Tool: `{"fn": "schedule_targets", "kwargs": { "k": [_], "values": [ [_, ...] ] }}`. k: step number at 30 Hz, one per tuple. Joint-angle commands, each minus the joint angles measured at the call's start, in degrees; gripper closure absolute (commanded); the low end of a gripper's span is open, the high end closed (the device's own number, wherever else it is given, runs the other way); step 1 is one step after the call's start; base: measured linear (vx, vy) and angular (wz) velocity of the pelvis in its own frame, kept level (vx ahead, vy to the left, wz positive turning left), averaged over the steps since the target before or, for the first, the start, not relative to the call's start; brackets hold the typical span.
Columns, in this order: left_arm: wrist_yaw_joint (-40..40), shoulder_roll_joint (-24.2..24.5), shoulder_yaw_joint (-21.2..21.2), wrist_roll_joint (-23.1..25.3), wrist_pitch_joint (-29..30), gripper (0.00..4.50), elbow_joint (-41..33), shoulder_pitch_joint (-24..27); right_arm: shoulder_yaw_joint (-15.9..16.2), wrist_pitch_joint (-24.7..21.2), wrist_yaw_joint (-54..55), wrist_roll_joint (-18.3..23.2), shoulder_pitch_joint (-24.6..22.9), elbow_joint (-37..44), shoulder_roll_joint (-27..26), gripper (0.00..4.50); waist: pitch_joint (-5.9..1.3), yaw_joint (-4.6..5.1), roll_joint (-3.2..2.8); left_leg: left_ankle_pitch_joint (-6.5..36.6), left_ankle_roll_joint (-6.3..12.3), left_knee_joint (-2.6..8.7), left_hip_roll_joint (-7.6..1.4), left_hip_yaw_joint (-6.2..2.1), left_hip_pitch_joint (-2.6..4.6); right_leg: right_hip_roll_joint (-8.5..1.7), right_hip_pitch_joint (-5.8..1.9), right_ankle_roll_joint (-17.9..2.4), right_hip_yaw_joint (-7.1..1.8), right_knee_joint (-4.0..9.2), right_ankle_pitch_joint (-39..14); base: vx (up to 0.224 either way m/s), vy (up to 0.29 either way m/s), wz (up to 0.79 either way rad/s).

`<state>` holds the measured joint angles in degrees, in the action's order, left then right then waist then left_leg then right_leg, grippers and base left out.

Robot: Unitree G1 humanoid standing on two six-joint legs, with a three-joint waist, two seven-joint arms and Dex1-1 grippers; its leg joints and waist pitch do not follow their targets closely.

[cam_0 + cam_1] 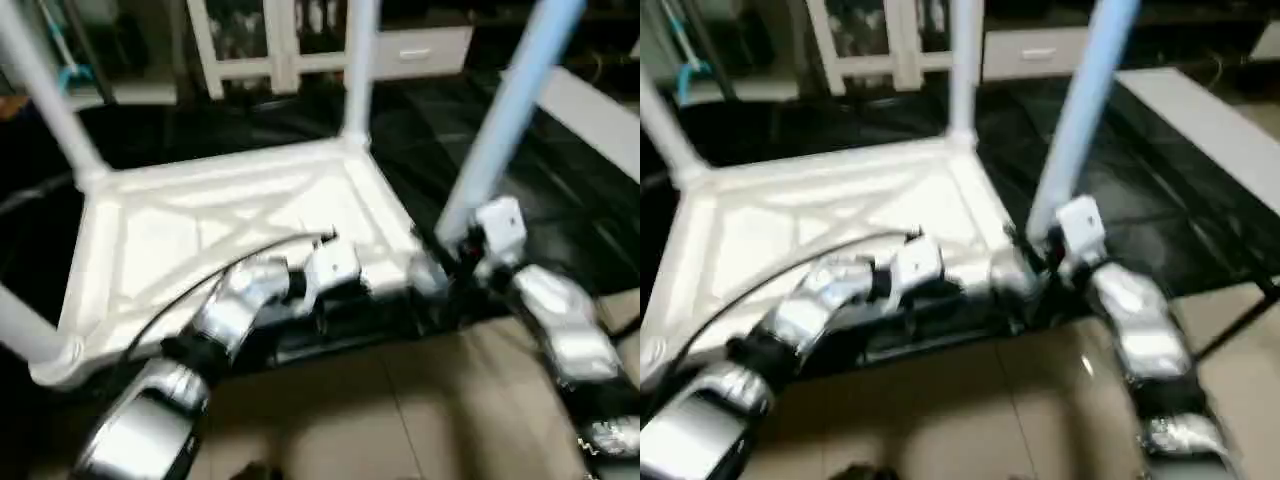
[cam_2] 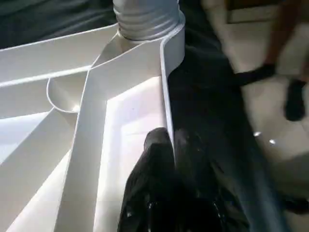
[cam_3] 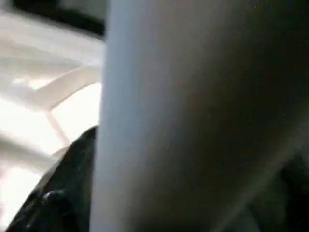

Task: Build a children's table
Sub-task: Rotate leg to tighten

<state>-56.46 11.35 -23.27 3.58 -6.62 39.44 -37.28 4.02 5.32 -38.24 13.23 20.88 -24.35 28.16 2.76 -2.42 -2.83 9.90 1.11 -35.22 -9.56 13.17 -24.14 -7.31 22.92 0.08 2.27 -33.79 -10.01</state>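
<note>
The children's table top (image 1: 240, 230) lies upside down on a dark-covered desk (image 1: 560, 200), ribbed underside up, with legs standing in its corner sockets: a far-left leg (image 1: 45, 100), a far-right leg (image 1: 358, 70), a near-left leg (image 1: 25, 335) and a near-right leg (image 1: 505, 120), the last nearest the right arm. The left tool (image 2: 169, 159) is closed on the top's near rim wall, one finger on either side of it, close to the near-right corner socket (image 2: 145, 21), where the threaded end of a leg sits in its collar. The right tool (image 1: 462, 245) is at the base of the near-right leg; its wrist view puts the tube directly against the camera with one dark finger (image 3: 63, 193) beside it, and whether the jaws stand wide or bear on the tube cannot be told. Judged step: seating or tightening the last leg while the left arm steadies the top. Next move, as judged: confirm the thread is fully home, then release and turn the table upright, which calls for a secure two-handed hold. No containers are on the work surface; a white glass-door cabinet (image 1: 290, 45) stands behind, contents indistinct.
</note>
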Motion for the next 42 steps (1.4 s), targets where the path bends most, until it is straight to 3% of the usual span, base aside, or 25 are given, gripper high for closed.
{"fn": "schedule_targets", "kwargs": {
  "k": [1,5,6,9,14,19,22,35,42],
  "values": [
    [-4.64,0.67,-2.49,-0.58,-1.64,4.5,-1.31,1.67,1.2,-2.26,-6.42,1.79,-2.63,3.84,3.18,0.6,-3.74,0.59,0.91,20.86,1.65,5.55,-3.82,-2.3,3.15,-1.06,-1.49,-11.83,-1.01,3.77,-12.1,0.0,0.0,0.0],
    [-6.45,1.59,-1.87,-1.29,-1.29,4.5,-2.95,2.38,2.19,-3.31,-15.68,3.51,-7.04,6.84,7.72,0.6,-3.69,0.82,1.28,21.05,1.85,5.5,-3.7,-2.34,2.66,-1.44,-1.44,-11.37,-1.16,4.0,-13.61,0.0,0.0,0.0],
    [-6.6,1.89,-1.74,-0.96,-1.25,4.5,-3.23,2.36,1.76,-4.14,-17.9,4.26,-7.99,7.36,8.55,0.6,-3.69,1.0,1.62,20.86,2.05,5.44,-3.66,-2.32,2.53,-1.47,-1.44,-11.31,-1.16,4.04,-13.83,0.0,0.0,0.0],
    [-6.51,2.12,-1.52,-0.55,-0.99,4.5,-3.71,2.35,1.36,-4.3,-19.58,4.19,-8.37,6.86,9.49,0.6,-3.67,0.88,1.4,19.64,2.77,5.31,-3.77,-2.29,2.77,-1.6,-1.25,-11.42,-1.23,4.22,-14.6,0.0,0.0,0.0],
    [-7.3,2.23,-1.67,-0.96,-0.4,4.5,-4.98,2.71,0.63,-3.92,-19.45,3.73,-6.32,5.44,9.21,0.6,-3.97,0.85,1.2,16.05,3.82,5.12,-3.76,-2.21,2.69,-1.3,-1.41,-12.86,-1.07,3.56,-8.98,0.0,0.0,0.0],
    [-7.32,2.22,-1.79,-0.76,-0.38,4.5,-4.93,2.7,0.31,-2.59,-20.95,3.81,-5.3,5.29,8.53,0.6,-3.99,0.71,1.2,15.78,4.18,5.05,-3.78,-2.13,2.75,-1.33,-1.43,-13.2,-1.05,3.53,-9.17,0.0,0.0,0.0],
    [-7.29,2.3,-1.79,-0.6,-0.28,4.5,-5.08,2.82,0.2,-2.44,-22.06,3.99,-5.33,5.25,8.86,0.92,-4.1,0.64,1.45,15.79,4.04,5.01,-3.81,-2.16,2.72,-1.43,-1.58,-13.09,-1.04,3.48,-9.58,0.0,0.0,0.0],
    [-7.5,2.91,-1.92,-0.21,0.06,4.5,-6.0,3.66,-1.78,-3.35,-24.79,5.36,-6.81,5.31,10.25,2.2,-4.23,0.33,1.29,14.19,4.77,4.79,-3.78,-2.07,2.72,-1.4,-1.68,-13.61,-1.0,3.29,-7.92,0.0,0.0,0.0],
    [-7.35,2.94,-2.05,0.12,-0.07,4.5,-5.98,3.65,-2.12,-3.9,-23.19,5.38,-6.88,5.23,8.93,2.43,-4.26,0.26,1.24,13.79,4.82,4.74,-3.76,-2.06,2.73,-1.38,-1.69,-13.78,-0.96,3.25,-7.61,0.0,0.0,0.0]
  ]
}}
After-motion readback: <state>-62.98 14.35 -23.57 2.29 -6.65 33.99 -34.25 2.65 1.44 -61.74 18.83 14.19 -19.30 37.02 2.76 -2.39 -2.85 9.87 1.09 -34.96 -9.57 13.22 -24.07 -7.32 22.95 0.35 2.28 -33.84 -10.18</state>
